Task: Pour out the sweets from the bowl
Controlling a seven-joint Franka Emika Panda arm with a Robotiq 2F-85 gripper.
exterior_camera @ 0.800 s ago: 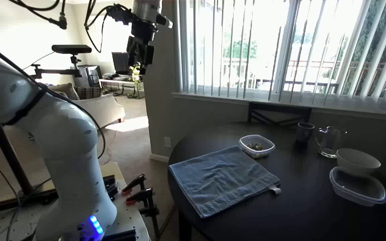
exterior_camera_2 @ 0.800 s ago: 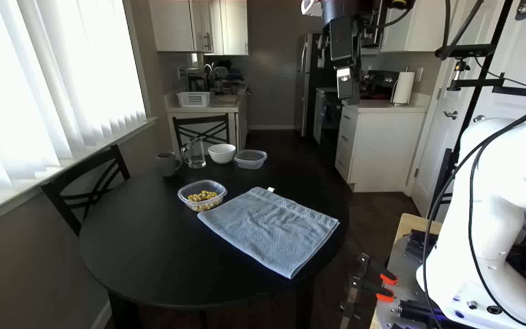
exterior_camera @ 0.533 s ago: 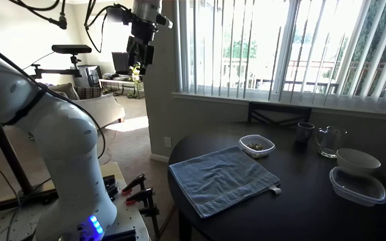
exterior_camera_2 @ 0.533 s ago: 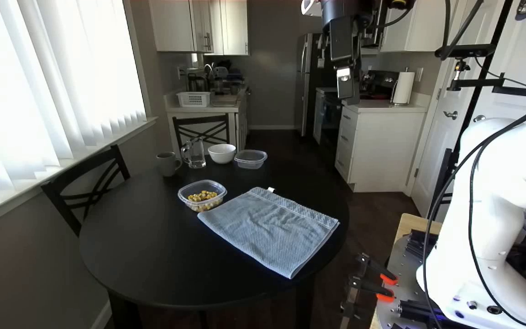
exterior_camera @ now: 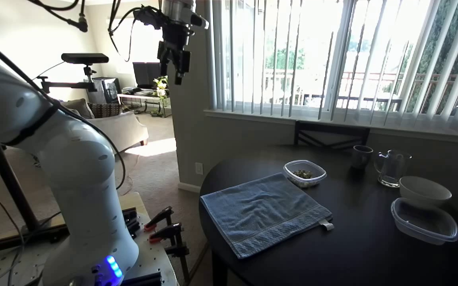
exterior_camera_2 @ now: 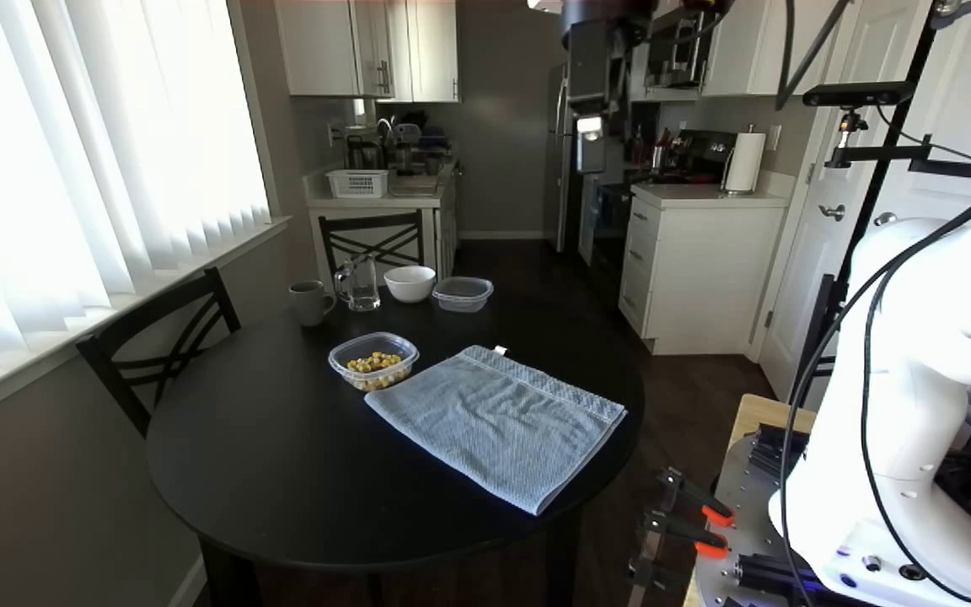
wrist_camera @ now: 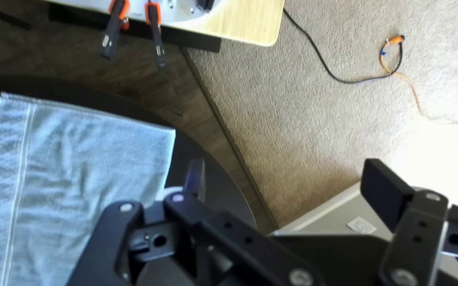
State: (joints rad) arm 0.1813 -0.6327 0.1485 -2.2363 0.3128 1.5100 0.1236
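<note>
The bowl (exterior_camera: 315,181), small and translucent with a rounded-square rim, stands upright on the dark table in both exterior views (exterior_camera_2: 349,371). Sweets (exterior_camera: 303,174) lie inside it, yellow and whitish in an exterior view (exterior_camera_2: 374,362). The bowl touches or nearly touches a corner of the towel. My gripper (exterior_camera: 171,77) is high above table level, well away from the bowl, and also shows in an exterior view (exterior_camera_2: 595,147). In the wrist view my gripper (wrist_camera: 286,174) has its fingers wide apart with nothing between them. There a pale sliver shows behind one finger; I cannot tell whether it is the bowl.
A folded blue towel (exterior_camera: 266,214) lies on the round table (exterior_camera_2: 283,472). A white bowl (exterior_camera_2: 410,284), a clear container (exterior_camera_2: 463,293), a glass mug (exterior_camera_2: 359,285) and a grey mug (exterior_camera_2: 308,302) stand farther off. Clamps (exterior_camera: 169,230) stick out from the robot's base.
My gripper has shifted a little toward the table side, and its fingers show more clearly apart. The bowl, towel and other objects have not moved.
</note>
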